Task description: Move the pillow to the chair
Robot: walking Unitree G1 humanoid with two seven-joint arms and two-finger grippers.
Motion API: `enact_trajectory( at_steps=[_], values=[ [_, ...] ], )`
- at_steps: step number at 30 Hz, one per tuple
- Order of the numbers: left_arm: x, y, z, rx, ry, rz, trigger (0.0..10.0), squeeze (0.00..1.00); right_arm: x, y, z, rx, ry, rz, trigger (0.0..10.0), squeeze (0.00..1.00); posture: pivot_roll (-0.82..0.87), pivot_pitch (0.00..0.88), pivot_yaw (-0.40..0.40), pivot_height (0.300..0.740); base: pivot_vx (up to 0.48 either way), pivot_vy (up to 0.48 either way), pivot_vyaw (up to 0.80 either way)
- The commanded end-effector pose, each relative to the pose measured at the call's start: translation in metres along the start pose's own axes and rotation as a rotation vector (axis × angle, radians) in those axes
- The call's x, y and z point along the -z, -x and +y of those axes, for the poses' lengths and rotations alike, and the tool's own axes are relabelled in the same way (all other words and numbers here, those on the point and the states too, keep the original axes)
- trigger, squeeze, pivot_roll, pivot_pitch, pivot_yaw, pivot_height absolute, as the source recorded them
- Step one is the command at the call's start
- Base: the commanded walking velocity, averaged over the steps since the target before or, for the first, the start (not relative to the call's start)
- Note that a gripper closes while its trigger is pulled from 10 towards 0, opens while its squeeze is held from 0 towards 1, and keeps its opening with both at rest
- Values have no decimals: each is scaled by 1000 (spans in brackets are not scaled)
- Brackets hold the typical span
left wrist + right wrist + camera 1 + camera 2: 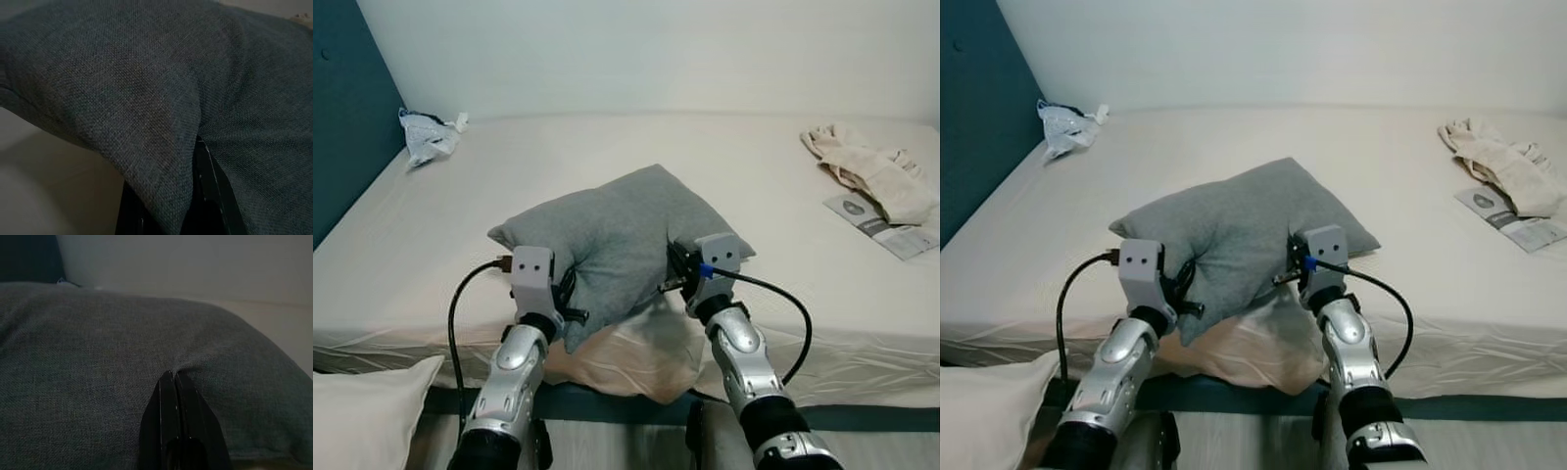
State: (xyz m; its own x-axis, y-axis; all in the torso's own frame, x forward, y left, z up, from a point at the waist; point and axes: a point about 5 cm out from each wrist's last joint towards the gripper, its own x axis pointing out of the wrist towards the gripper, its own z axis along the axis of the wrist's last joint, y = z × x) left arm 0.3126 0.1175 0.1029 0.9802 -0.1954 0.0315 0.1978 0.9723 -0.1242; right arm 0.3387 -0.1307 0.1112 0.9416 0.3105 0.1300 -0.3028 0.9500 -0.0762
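Observation:
A grey pillow (617, 235) is held between my two arms, lifted over the near edge of the bed (636, 157). My left gripper (566, 294) is shut on the pillow's left side, with grey fabric (161, 122) folded over its black fingers (215, 196). On the pillow's right side my right gripper (674, 269) is pinched shut on the fabric (122, 382), its fingers (173, 406) pressed together in a crease.
The cream sheet hangs loose under the grey pillow at the bed's edge, and a cream pillow (362, 411) sits at the lower left. Crumpled beige cloth (871, 176) and a leaflet (886, 227) lie at the bed's right. A plastic bag (429, 135) rests by the teal headboard (342, 117).

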Motion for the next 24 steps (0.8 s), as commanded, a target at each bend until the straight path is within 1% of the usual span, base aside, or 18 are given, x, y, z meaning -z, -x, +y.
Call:
enact_trajectory(
  at_steps=[1, 2, 7, 11, 14, 15, 16, 24],
  values=[
    [-7, -2, 2, -13, -20, -46, 10000, 0, -3, -1, 6, -28, 20, -31, 10000, 0, 26, 51, -7, 609, 0, 0, 0],
    [-7, -2, 2, -13, -20, -46, 10000, 0, -3, -1, 6, -28, 20, -31, 10000, 0, 26, 51, -7, 609, 0, 0, 0],
    [-5, -1, 2, -19, -34, -48, 10000, 0, -2, -1, 7, -26, 16, -28, 10000, 0, 30, 55, -3, 639, 0, 0, 0],
    [-5, -1, 2, -20, -36, -49, 10000, 0, -2, -1, 8, -27, 16, -30, 10000, 0, 29, 55, -2, 654, 0, 0, 0],
    [-5, -1, 2, -20, -32, -51, 10000, 0, -2, -1, 8, -27, 18, -30, 10000, 0, 29, 56, 0, 679, 0, 0, 0],
    [-5, -1, 2, -20, -32, -51, 10000, 0, -2, -1, 8, -27, 18, -30, 10000, 0, 29, 56, 0, 679, 0, 0, 0],
    [-5, -1, 3, -20, -20, -48, 10000, 0, -2, -1, 8, -28, 19, -31, 10000, 0, 28, 55, -1, 689, 0, 0, 0],
    [-5, -1, 3, -24, -16, -52, 10000, 0, -3, -1, 7, -31, 23, -35, 10000, 0, 28, 57, -4, 719, 0, 0, 0]
  ],
)
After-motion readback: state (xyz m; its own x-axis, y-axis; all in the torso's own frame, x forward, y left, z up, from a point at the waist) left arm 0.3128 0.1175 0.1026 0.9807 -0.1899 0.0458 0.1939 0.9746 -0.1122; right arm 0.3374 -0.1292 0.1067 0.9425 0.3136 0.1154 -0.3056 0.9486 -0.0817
